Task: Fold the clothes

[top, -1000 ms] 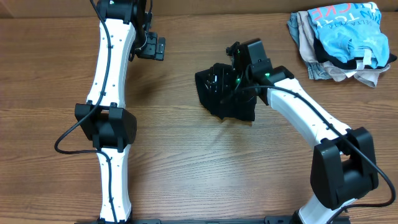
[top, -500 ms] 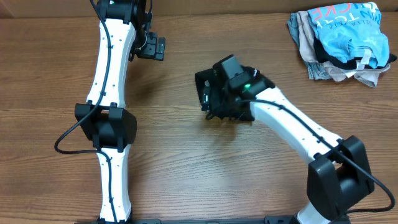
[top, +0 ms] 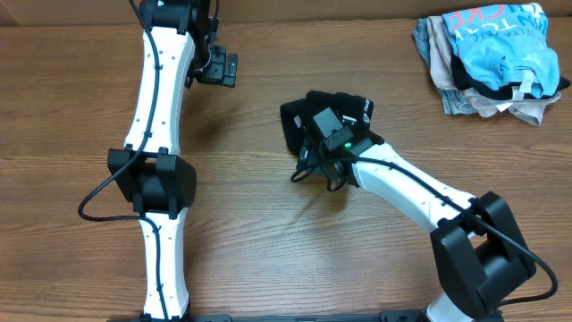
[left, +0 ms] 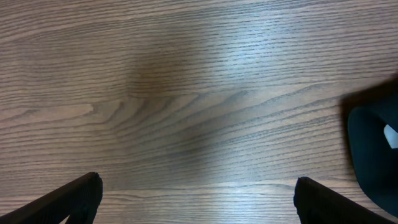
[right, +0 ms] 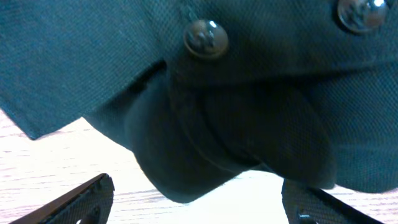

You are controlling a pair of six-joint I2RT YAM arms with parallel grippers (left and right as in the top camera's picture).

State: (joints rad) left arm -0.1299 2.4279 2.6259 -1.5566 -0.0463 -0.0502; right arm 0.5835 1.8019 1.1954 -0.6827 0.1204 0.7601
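While the black shirt (top: 297,118) lay bunched at the centre of the table (top: 268,250), long axis unclear beneath the right arm (top: 402,179), the right gripper (right: 208,208) hovered wide open, empty, at its near edge; the left gripper (left: 199,199) gaped empty, well apart.

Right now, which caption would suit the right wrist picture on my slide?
Close view of a black shirt with two buttons, lying on the wooden table just beyond the open jaws.

The wood-grain worktop (top: 268,250) carries a bunched black shirt (top: 298,123) near its centre, slightly toward one o'clock. A heap of mixed garments (top: 487,58) lies at two o'clock.
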